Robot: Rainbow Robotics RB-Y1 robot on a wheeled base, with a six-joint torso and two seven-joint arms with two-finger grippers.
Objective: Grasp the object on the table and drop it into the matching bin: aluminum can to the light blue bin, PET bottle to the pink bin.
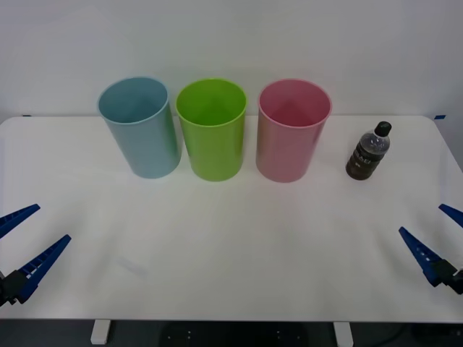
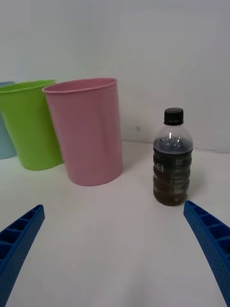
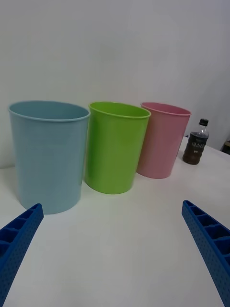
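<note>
PET bottle [image 1: 368,151] stands upright on the white table [image 1: 231,253], right of centre in the front frame, black cap up, dark brown liquid inside. It sits just beside the pink bin [image 1: 292,130], on that bin's right, not touching.

Three bins in a row across the upper middle of the frame: light blue bin [image 1: 140,127] left, lime green bin [image 1: 212,129] centre, pink right. All upright, mouths open.

Left gripper [image 1: 20,242] at the lower left corner of the front frame, fingers spread wide, holding nothing, well apart from the bins. Right gripper [image 1: 440,235] at the lower right edge, fingers also spread apart, nothing held.

Right wrist camera: bottle [image 2: 173,158] just above the right-hand blue finger [image 2: 211,244], pink bin [image 2: 86,132] beside it.

Left wrist camera: all three bins in line, bottle [image 3: 196,143] small at the far end.
</note>
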